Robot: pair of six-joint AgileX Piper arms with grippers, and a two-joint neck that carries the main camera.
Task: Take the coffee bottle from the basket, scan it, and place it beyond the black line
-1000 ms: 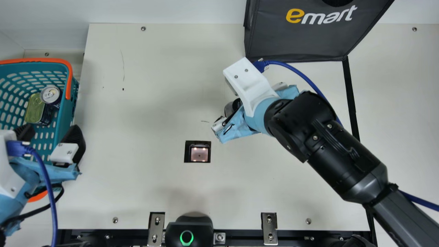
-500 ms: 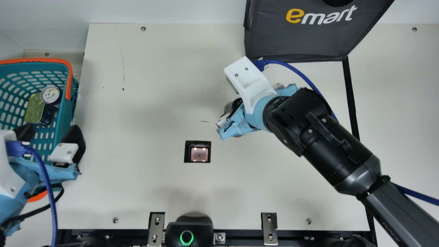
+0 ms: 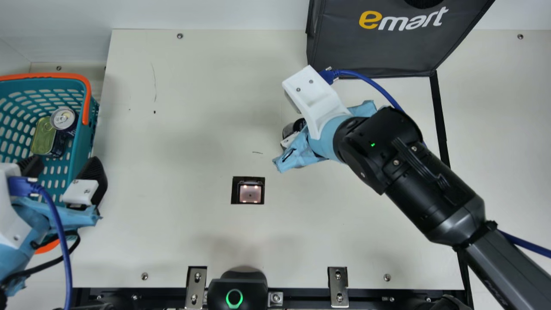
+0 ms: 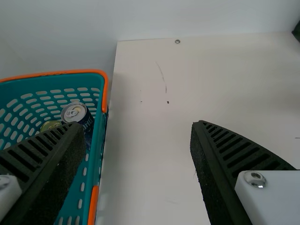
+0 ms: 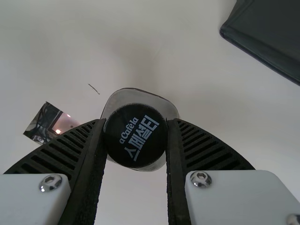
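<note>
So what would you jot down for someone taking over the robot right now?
Left gripper: open at the basket, one finger over it, the other outside.
Right gripper: closed on the coffee bottle's black cap.
Coffee bottle: between the scanner window and the black line, not across it.
Done: bottle out of the basket and gripped. Whether it has been scanned, I can't tell.
Left: scan if needed, carry it past the line, let go.

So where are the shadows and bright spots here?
Main view: soft shadow on the table beside the basket, bright spots in the scanner. Left wrist view: that same shadow. Right wrist view: faint shading near the bottle, scanner lights glowing.
</note>
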